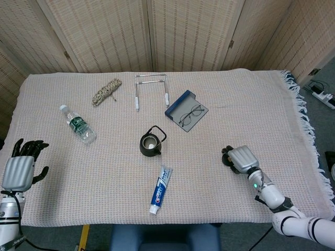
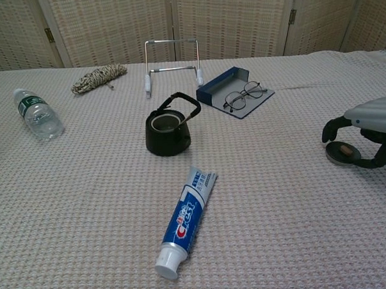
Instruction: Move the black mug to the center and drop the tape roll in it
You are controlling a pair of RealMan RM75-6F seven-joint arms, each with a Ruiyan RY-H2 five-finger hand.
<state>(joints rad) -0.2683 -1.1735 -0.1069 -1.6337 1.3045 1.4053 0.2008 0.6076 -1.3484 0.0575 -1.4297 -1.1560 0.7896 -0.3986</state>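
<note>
The black mug [image 1: 150,144] [image 2: 168,133], with its looped handle, stands on the woven cloth near the table's middle. The dark tape roll [image 2: 343,153] lies flat on the cloth at the right. My right hand [image 1: 241,158] [image 2: 371,121] hovers just over the roll, fingers curled down on either side of it; the roll still rests on the cloth. In the head view the hand hides most of the roll. My left hand [image 1: 20,167] hangs at the table's front-left edge, fingers spread, holding nothing.
A toothpaste tube [image 1: 160,189] [image 2: 186,220] lies in front of the mug. Behind it are a wire stand [image 1: 151,89], glasses on a blue case [image 1: 187,111] and a rope bundle [image 1: 107,91]. A water bottle [image 1: 77,124] lies at the left.
</note>
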